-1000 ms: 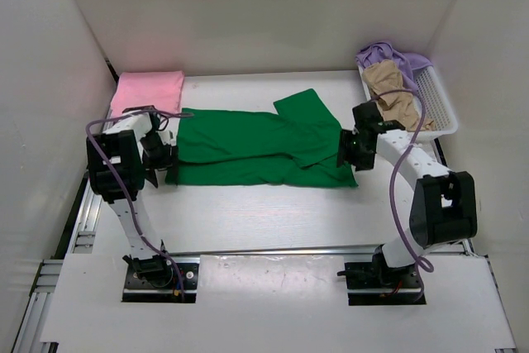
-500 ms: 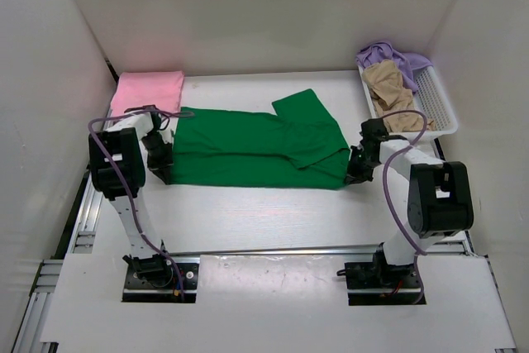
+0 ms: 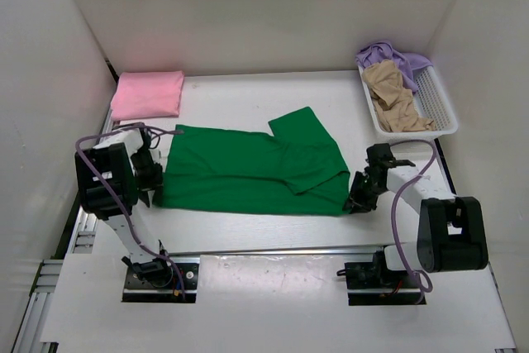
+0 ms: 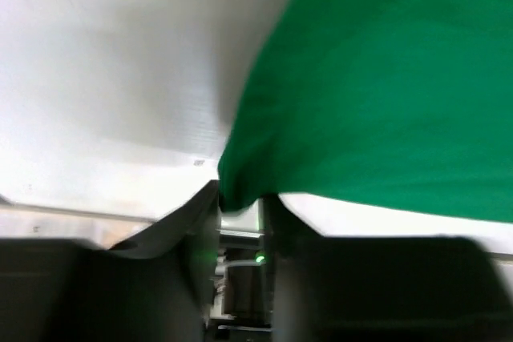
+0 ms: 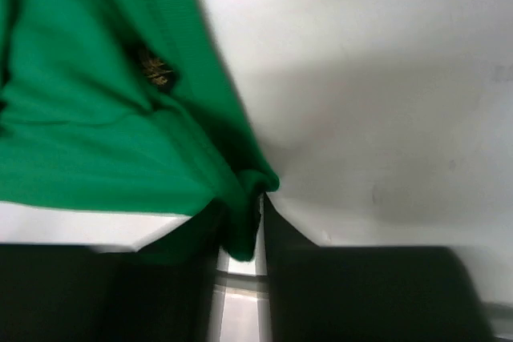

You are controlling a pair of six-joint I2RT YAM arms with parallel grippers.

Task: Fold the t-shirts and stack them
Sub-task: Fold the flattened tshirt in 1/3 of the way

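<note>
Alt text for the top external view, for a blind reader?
The left gripper and right gripper each pinch an end of a dark green t-shirt spread on the table. A folded pink shirt lies back-left; a white basket back-right holds a tan shirt and a lavender shirt.

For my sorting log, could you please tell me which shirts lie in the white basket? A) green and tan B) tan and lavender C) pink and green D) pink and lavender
B: the tan shirt and lavender shirt lie in the basket; the pink shirt sits folded on the table, the green shirt spread flat.
</note>
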